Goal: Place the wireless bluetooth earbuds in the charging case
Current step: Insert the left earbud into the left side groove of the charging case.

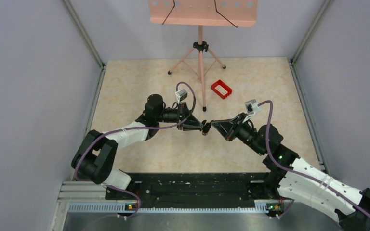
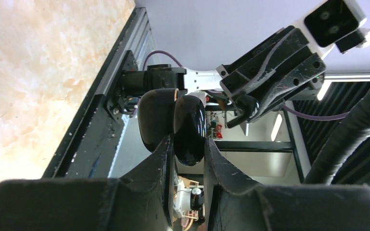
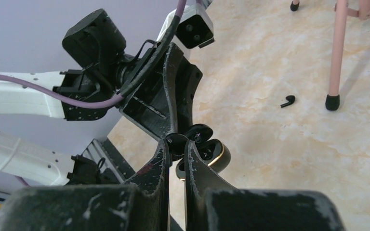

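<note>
My left gripper point(image 2: 188, 144) is shut on the charging case point(image 2: 189, 126), a glossy black pebble held in the air with its lid point(image 2: 155, 118) swung open. In the right wrist view the open case point(image 3: 215, 155) shows a pale rim just beyond my right gripper point(image 3: 176, 144). My right gripper is shut on one black earbud point(image 3: 176, 142), at the case's opening. The second earbud point(image 3: 287, 101) lies on the table beside a stand foot. In the top view both grippers meet tip to tip, left point(image 1: 202, 127) and right point(image 1: 214, 125), above the table's middle.
A pink music stand point(image 1: 201, 48) on a tripod stands at the back of the table, one foot point(image 3: 332, 101) close to the loose earbud. A red rectangular tray point(image 1: 221, 89) lies right of it. Grey walls enclose the table on the left, right and back.
</note>
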